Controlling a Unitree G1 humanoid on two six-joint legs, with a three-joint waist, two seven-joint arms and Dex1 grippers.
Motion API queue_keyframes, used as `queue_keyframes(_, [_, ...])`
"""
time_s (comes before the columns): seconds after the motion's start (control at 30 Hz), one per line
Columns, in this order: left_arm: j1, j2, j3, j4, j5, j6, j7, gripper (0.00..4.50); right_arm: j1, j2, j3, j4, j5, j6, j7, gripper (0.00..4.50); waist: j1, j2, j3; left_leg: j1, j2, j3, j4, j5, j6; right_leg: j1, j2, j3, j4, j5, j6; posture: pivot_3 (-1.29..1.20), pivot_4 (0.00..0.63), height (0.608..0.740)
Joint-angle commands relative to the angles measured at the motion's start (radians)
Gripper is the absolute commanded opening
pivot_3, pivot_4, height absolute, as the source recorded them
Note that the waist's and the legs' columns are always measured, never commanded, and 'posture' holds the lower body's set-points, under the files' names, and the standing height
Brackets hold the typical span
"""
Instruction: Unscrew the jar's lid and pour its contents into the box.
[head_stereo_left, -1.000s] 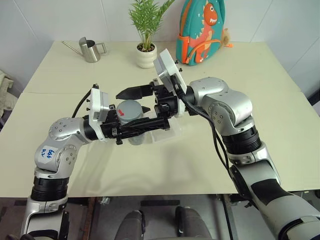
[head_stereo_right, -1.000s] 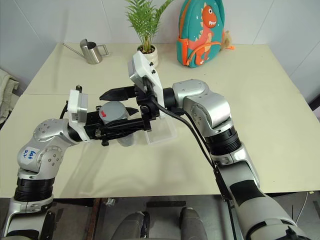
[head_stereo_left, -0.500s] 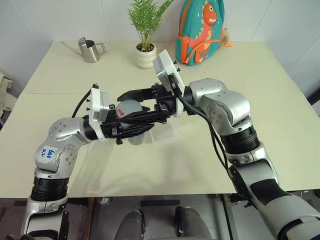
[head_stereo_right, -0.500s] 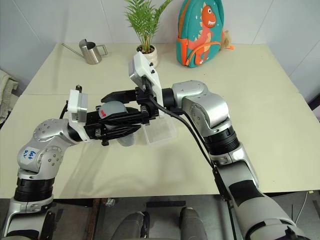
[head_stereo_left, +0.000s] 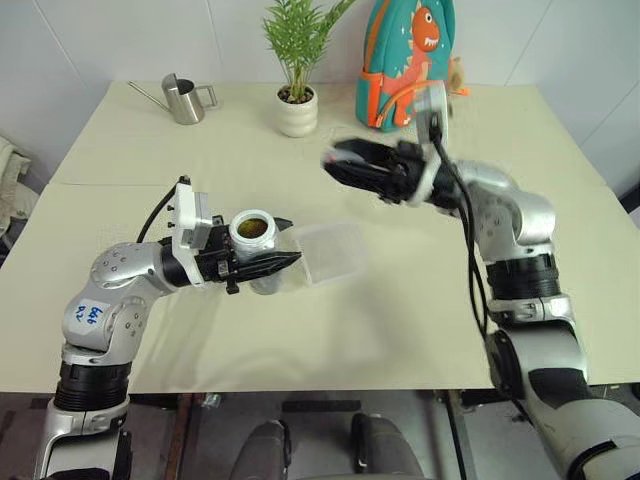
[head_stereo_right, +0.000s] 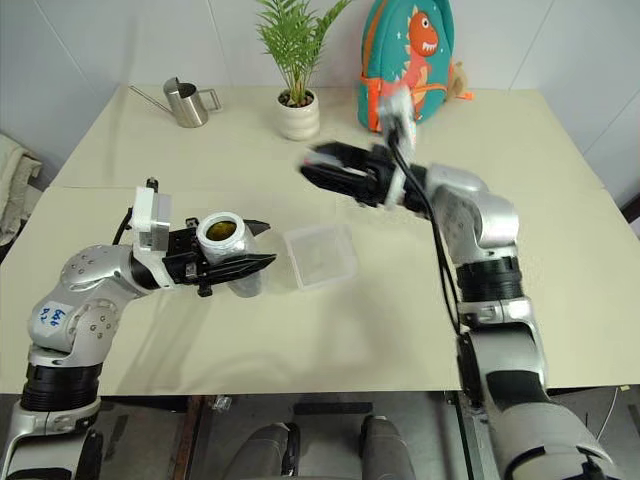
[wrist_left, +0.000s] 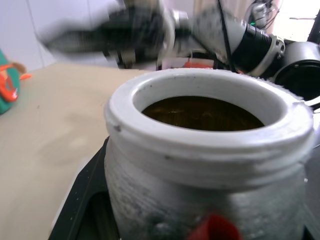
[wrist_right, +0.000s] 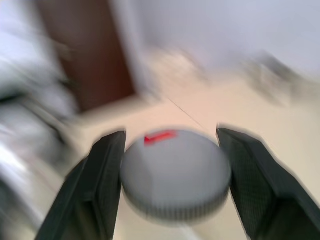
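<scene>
My left gripper (head_stereo_left: 283, 248) is shut on the jar (head_stereo_left: 254, 245), a silver-grey cylinder with a white threaded rim, held upright well above the table. Its mouth is uncovered and the brown contents (wrist_left: 200, 112) show inside. The grey lid (wrist_right: 175, 172), with a red mark on top, sits clamped between the black fingers of my right gripper (head_stereo_left: 338, 166). That gripper hangs in the air farther back and to the right of the jar, well apart from it. The clear shallow box (head_stereo_left: 335, 250) lies on the table just right of the jar.
A steel watering can (head_stereo_left: 183, 98) stands at the back left. A white plant pot (head_stereo_left: 297, 110) with a green plant and a teal dinosaur backpack (head_stereo_left: 410, 60) stand along the back edge. The cream table (head_stereo_left: 420, 320) stretches wide around the box.
My right gripper shut on the lid, took it off the jar and swung away to the right and back. The jar's mouth now stands open. The left arm has kept still.
</scene>
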Motion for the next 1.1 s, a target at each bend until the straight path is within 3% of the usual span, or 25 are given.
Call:
queue_keyframes(0.03, [-0.007,0.019,0.023,-0.016,-0.021,0.003,-0.005,2.18,-0.008,-0.002,-0.039,0.217,-0.113,-0.308,-0.077,2.56,-0.006,0.001,0.0,0.0,0.0,0.0,0.0,0.0,0.0,0.0,0.0,0.0,0.0,0.0,0.0,0.0,0.15,0.74])
queue_keyframes(0.23, [-0.048,0.019,0.016,0.02,-0.015,0.008,-0.007,2.18,0.008,-0.01,-0.07,0.5,-0.216,-0.566,-0.193,2.56,-0.007,0.001,0.0,0.001,0.005,0.002,0.0,0.001,-0.002,-0.001,0.002,0.001,0.0,0.0,0.0,0.0,0.15,0.74])
queue_keyframes(0.37, [-0.073,0.011,0.009,0.042,-0.001,-0.001,0.004,2.18,0.017,-0.018,-0.095,0.586,-0.236,-0.619,-0.226,2.56,-0.004,0.001,0.0,0.0,0.005,0.002,0.003,0.001,-0.001,0.001,0.001,0.001,0.0,0.0,0.001,0.0,0.15,0.74])
queue_keyframes(0.53, [-0.1,0.017,-0.005,0.081,0.039,-0.018,0.015,2.18,0.03,-0.053,-0.133,0.597,-0.227,-0.632,-0.206,4.24,-0.003,0.001,0.0,0.0,0.005,0.001,0.005,0.001,-0.001,0.002,0.001,0.001,0.0,0.001,0.002,0.0,0.15,0.74])
queue_keyframes(0.6, [-0.121,0.024,-0.024,0.111,0.077,-0.013,0.034,2.18,0.039,-0.063,-0.135,0.553,-0.222,-0.626,-0.162,4.48,-0.003,0.001,0.0,0.0,0.005,0.001,0.005,0.001,-0.001,0.002,0.001,0.001,0.001,0.001,0.002,0.0,0.15,0.74])
queue_keyframes(0.7, [-0.168,0.025,-0.055,0.161,0.136,-0.013,0.061,2.18,0.085,-0.082,-0.118,0.386,-0.189,-0.568,-0.045,4.48,-0.001,0.001,0.0,0.0,0.005,0.001,0.005,0.001,-0.001,0.002,0.001,0.0,0.0,0.001,0.002,0.0,0.15,0.74])
queue_keyframes(0.83, [-0.256,0.013,-0.118,0.259,0.248,-0.061,0.098,2.18,0.238,-0.159,-0.056,-0.039,-0.08,-0.28,0.14,4.48,0.007,0.002,0.001,0.0,0.005,0.0,0.005,0.001,-0.001,0.002,0.001,0.0,0.0,0.001,0.002,0.0,0.15,0.74])
queue_keyframes(0.97, [-0.347,-0.024,-0.177,0.39,0.364,-0.193,0.119,2.18,0.395,-0.249,-0.012,-0.363,-0.048,-0.148,0.185,4.48,0.019,0.002,0.001,0.0,0.001,0.0,0.006,-0.001,0.0,0.002,0.001,0.0,0.0,0.001,0.002,0.0,0.15,0.74])
queue_keyframes(1.1, [-0.455,-0.067,-0.243,0.549,0.512,-0.345,0.175,2.18,0.495,-0.277,-0.018,-0.523,-0.046,-0.116,0.149,4.48,0.029,0.002,0.001,0.0,0.0,0.002,0.008,-0.001,0.0,0.003,0.001,0.0,0.0,0.002,0.003,0.0,0.15,0.74])
